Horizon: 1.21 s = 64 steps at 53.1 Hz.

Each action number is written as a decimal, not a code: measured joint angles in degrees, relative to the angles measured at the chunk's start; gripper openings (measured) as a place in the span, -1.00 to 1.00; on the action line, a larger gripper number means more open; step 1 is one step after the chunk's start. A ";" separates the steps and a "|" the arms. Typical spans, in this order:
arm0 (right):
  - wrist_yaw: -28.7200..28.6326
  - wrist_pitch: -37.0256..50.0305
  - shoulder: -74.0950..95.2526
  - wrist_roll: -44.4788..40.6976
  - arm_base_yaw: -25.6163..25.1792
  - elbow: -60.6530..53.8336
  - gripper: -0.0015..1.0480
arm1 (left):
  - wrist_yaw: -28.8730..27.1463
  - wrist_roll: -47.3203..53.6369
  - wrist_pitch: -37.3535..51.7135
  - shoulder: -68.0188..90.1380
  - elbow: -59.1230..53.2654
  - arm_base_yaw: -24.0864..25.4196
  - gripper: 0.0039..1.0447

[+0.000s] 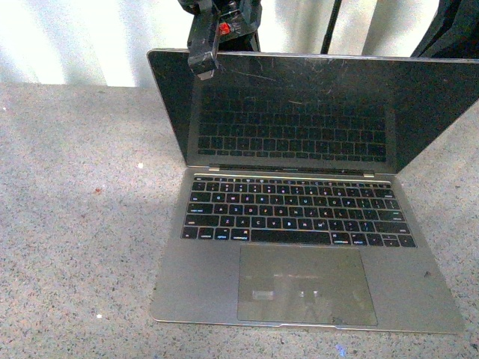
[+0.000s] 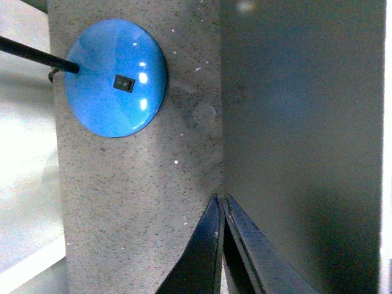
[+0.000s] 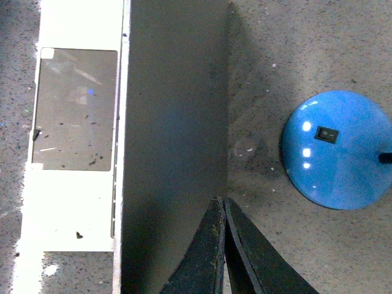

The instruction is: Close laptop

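Laptop [image 1: 299, 217] open, centre-right of front frame, on speckled table [image 1: 75, 194]. Blue lamp base [image 3: 340, 150] behind lid. Left gripper [image 2: 220, 202], right gripper [image 3: 222, 202]: fingers clenched, empty. Screen's upper-right corner cut off.

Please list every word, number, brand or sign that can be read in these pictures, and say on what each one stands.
No text can be read with certainty.
On the laptop keys: white legends, too blurred to read.
On the black switch of the blue round base: a pale mark, too small to read.
No brand or label shows anywhere else.
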 joint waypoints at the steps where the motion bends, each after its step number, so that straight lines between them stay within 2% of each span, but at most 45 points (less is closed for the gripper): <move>1: 0.07 0.00 -0.04 -0.04 0.02 -0.20 -0.94 | 0.00 0.09 0.17 -0.11 -0.17 -0.04 -0.94; 15: 1.09 0.66 -1.33 -0.94 0.59 -4.68 -0.94 | -2.12 3.72 5.44 -2.45 -5.42 -1.16 -0.94; 64: 3.10 4.81 -3.43 -2.08 2.75 -14.78 -0.94 | -4.02 11.23 14.58 -8.35 -22.80 -5.84 -0.94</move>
